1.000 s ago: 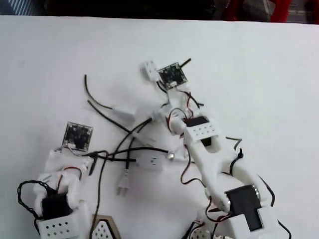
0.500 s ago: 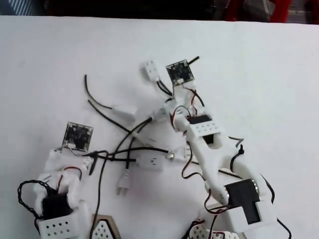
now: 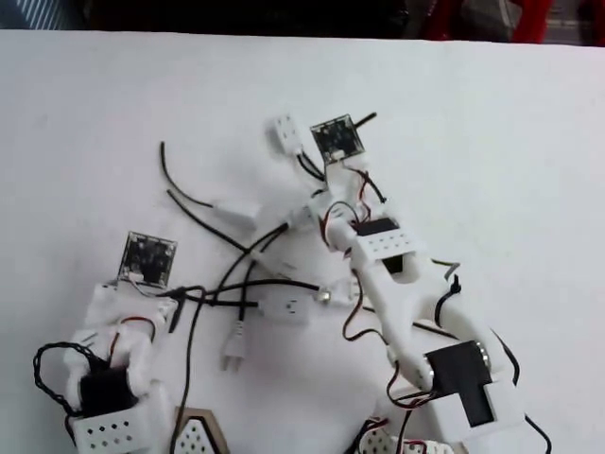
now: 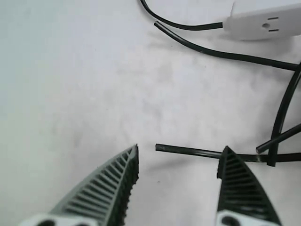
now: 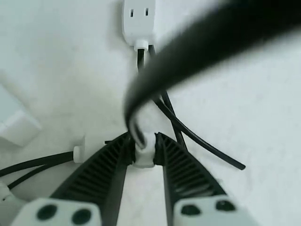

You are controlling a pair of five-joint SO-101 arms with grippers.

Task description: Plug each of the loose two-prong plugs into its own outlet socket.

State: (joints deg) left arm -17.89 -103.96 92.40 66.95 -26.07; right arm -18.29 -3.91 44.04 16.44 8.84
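We see the right gripper (image 5: 144, 137), jaws pinching the white plug (image 5: 145, 155), has swung slightly sideways and part-way back, just short of the socket (image 5: 138, 16) toward the bench's (image 3: 492, 142) far edge. Insertion is still ahead. The left gripper (image 4: 181, 155) stays put, jaws spread.

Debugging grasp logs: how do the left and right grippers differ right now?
Left gripper is open; right gripper is shut on a white plug. Left gripper holds nothing, a black cable end lying on the table under its gap; right gripper has black cables crowding it. Both have ribbed fingers and point down at the white table.
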